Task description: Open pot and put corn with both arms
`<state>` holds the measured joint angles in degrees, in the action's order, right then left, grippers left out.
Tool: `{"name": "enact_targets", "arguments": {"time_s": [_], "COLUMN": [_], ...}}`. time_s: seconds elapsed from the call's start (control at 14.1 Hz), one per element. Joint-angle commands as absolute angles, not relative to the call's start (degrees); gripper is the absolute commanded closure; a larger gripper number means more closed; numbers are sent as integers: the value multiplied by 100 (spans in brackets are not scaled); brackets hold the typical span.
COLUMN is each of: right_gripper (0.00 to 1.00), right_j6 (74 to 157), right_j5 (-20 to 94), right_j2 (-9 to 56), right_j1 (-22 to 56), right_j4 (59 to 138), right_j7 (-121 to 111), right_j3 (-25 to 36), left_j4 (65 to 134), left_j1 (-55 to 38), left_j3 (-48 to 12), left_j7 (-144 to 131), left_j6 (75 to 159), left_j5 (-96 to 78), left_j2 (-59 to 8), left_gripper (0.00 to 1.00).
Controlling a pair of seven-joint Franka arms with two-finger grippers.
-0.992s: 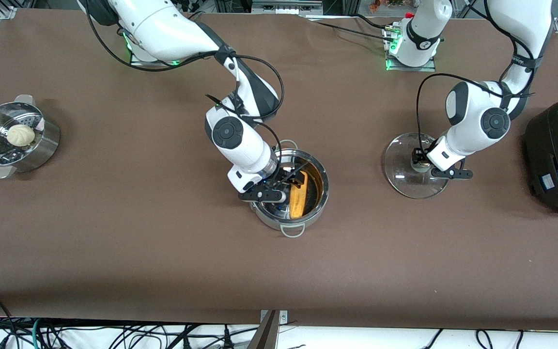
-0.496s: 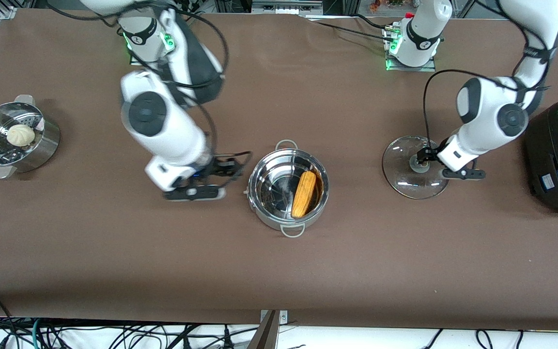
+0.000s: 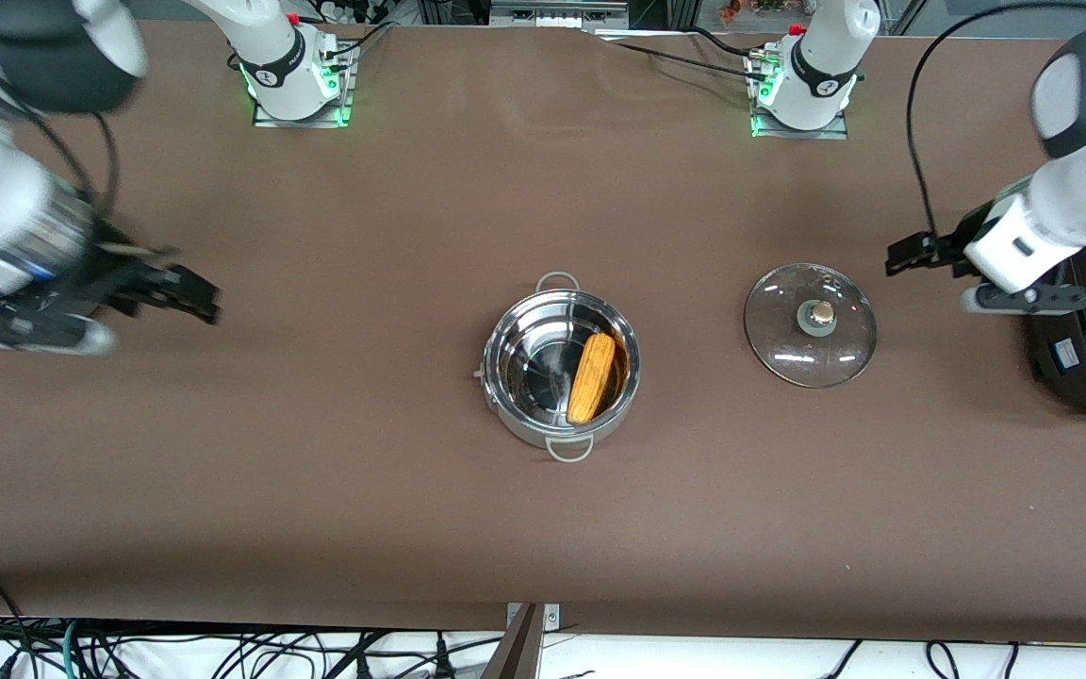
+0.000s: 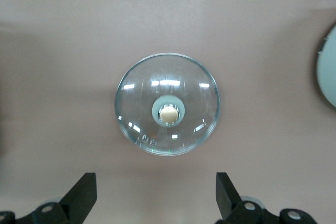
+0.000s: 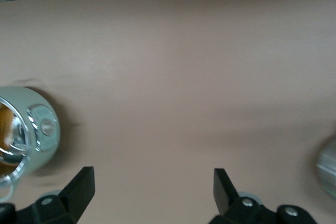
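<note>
One brown table (image 3: 317,490) carries everything. In the open pot (image 3: 517,332) lies the corn (image 3: 592,377) — its long axis runs from the front camera toward the bases, slightly tilted. Glass lid (image 3: 810,324) rests beside the pot. Left gripper (image 3: 922,252) and right gripper (image 3: 171,294) hang with fingers apart — holding nothing.

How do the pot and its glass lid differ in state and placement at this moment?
The pot stands open and holds the corn; the glass lid lies on the table with nothing on it. The pot sits mid-table; the lid lies beside it toward the left arm's end. The pot is shiny steel with loop handles; the lid is clear with a brownish knob. Both are round, and neither is gripped.
</note>
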<state>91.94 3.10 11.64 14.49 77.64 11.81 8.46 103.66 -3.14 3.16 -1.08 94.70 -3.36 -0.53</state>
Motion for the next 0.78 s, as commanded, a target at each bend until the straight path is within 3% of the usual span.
{"name": "enact_targets", "arguments": {"time_s": [0.0, 0.14, 0.28, 0.43, 0.71], "right_gripper": [0, 0, 0, 0, 0], "right_j6": [9290, 9640, 9650, 9633, 9563], "right_j5": [-95, -185, -229, -176, -167], "right_j2": [266, 106, 79, 62, 53], "right_j1": [941, 766, 642, 99, 105], "right_j4": [9093, 9474, 9527, 9475, 9466], "right_j7": [199, -254, -211, -176, -158], "right_j3": [492, 518, 440, -42, 9], "left_j4": [9276, 8782, 8763, 8763, 8763], "left_j1": [-272, -272, -255, -246, -237], "left_j3": [246, 202, 246, 203, 150], "left_j7": [-429, -763, -730, -747, -791], "left_j6": [8345, 7964, 7945, 7928, 7928], "left_j5": [-211, -185, -28, 9, 17], "left_j2": [-158, -193, -202, -202, -220], "left_gripper": [0, 0, 0, 0, 0]}}
